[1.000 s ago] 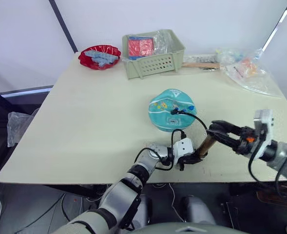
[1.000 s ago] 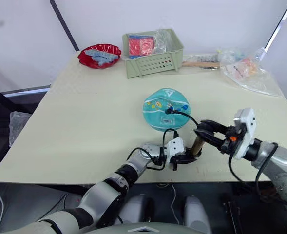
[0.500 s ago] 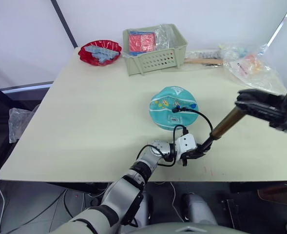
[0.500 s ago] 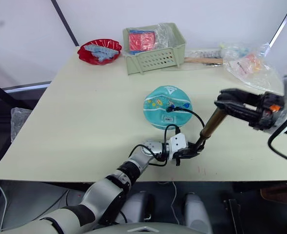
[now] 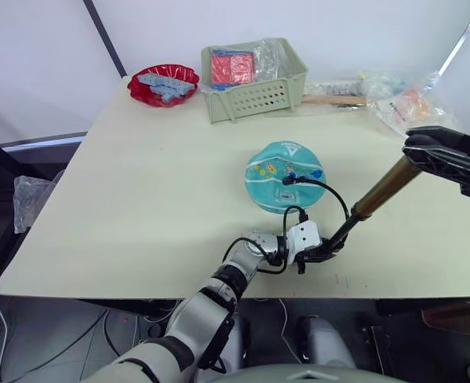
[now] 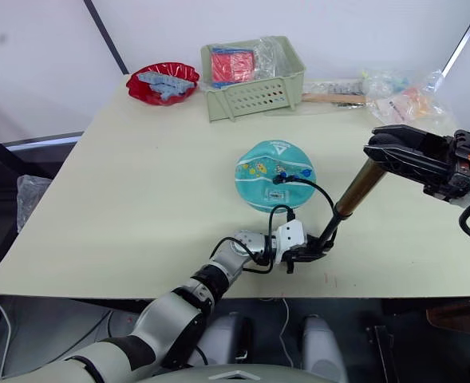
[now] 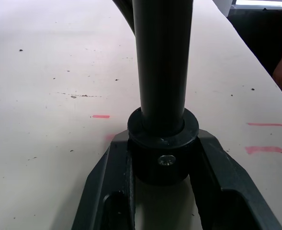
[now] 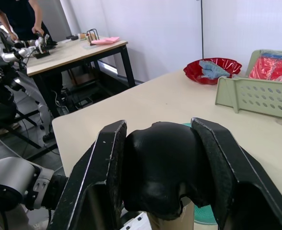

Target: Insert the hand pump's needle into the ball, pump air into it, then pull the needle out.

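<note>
The teal ball (image 5: pixel 276 171) lies mid-table. The needle's black fitting (image 5: pixel 287 180) rests on the ball's top; the pin itself is hidden. A thin black hose (image 5: pixel 330 195) loops from the fitting down to the hand pump's lower end. My left gripper (image 5: pixel 318 254) lies on the table in front of the ball, shut on the pump's black base collar (image 7: pixel 162 143). The pump slants up to the right, with a black rod below and a gold barrel (image 5: pixel 388 187) above. My right gripper (image 5: pixel 436 155) is raised over the table's right side and shut on the black handle (image 8: pixel 162 165).
A green basket (image 5: pixel 258 100) with red packs and a red bowl (image 5: pixel 163 84) stand at the table's back. Plastic bags (image 5: pixel 410 104) and a wooden stick (image 5: pixel 330 100) lie at the back right. A person (image 8: pixel 16 19) stands at another table far off.
My right gripper has risen up and to the right with the handle. The pump now stands drawn out, with its black rod showing. The left gripper and the ball stayed put.
</note>
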Tool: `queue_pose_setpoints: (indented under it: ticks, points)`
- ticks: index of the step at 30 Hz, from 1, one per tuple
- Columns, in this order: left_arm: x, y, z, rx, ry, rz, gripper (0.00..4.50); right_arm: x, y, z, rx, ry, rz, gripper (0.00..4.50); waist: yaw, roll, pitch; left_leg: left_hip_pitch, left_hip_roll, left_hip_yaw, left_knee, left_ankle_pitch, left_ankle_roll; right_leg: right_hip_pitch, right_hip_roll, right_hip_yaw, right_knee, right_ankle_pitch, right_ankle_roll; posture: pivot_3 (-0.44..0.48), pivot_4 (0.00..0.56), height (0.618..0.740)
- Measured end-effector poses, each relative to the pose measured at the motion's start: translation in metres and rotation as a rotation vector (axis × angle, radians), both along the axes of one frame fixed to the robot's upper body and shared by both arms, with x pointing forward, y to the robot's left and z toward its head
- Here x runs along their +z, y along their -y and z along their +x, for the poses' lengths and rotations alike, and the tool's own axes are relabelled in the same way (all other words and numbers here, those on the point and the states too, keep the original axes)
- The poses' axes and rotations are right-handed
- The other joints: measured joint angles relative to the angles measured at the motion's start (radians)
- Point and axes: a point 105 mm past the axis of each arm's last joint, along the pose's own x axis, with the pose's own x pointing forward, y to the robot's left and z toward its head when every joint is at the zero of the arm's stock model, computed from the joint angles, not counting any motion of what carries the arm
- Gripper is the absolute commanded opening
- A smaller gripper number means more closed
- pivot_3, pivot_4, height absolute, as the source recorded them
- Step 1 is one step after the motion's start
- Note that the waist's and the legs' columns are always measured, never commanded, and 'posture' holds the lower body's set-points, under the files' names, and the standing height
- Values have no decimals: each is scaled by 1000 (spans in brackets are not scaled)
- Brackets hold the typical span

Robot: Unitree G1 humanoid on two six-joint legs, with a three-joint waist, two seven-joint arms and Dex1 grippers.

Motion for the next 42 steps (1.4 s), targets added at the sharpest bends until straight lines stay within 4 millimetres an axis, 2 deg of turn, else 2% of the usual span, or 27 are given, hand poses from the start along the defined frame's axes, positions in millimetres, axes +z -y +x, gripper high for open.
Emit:
queue_pose_setpoints:
  ticks: [4, 11, 12, 13, 16, 20, 28, 37, 42]
  points:
    - [0, 0, 0, 4, 0, 0, 1034, -3, -1, -1, 2, -6, 4, 1646, 0, 0, 0, 0, 0, 0, 0, 0, 0, 0, 0, 0, 0, 0, 0, 0, 150, 738]
    - [-2, -2, 0, 2, 1, 10, 1034, -33, -3, -1, -21, -52, -2, 1646, -3, -1, -4, 3, 1, 0, 0, 0, 0, 2, 1, 0, 0, 0, 0, 0, 150, 738]
    - [-3, -3, -1, 0, -1, 13, 1034, -46, -5, 0, -27, -70, -14, 1646, -3, 0, -6, 3, 1, 0, 0, 0, 0, 2, 1, 0, 0, 0, 0, 0, 150, 738]
    - [-3, -3, -1, 0, -1, 13, 1034, -46, -5, 0, -27, -70, -13, 1646, -3, -1, -7, 3, 1, -1, 0, 0, 0, 2, 2, -1, 0, 0, 0, 0, 150, 738]
    - [-4, -3, -1, -2, -2, 18, 1034, -75, -11, 2, -36, -105, -31, 1646, -3, -2, -10, 3, 1, -1, 0, 0, 0, 2, 3, -1, 0, 0, 0, 0, 150, 738]
    - [-5, -4, -2, 0, -5, 21, 1034, -99, -16, 3, -43, -129, -53, 1646, -4, -2, -15, 4, 1, -1, 0, 0, 0, 3, 3, -1, 0, 0, 0, 0, 150, 738]
    - [-6, -5, -3, -9, -19, 14, 1034, -136, -28, 7, -57, -145, -78, 1646, -3, 1, -18, 4, 1, -2, 0, 0, 0, 3, 4, -1, 0, -1, -1, 0, 150, 738]
    - [-6, -5, -3, -4, -24, 9, 1034, -141, -34, 8, -65, -100, -76, 1646, -8, -2, -24, 5, 2, -2, 0, 0, 0, 3, 6, -2, 0, -1, -2, 0, 150, 738]
    - [-5, -6, -3, -8, -33, 3, 1034, -132, -31, 11, -67, -89, -57, 1646, -10, -2, -23, 4, 2, -2, 0, 0, 0, 2, 6, -2, 0, -1, -3, 0, 150, 738]
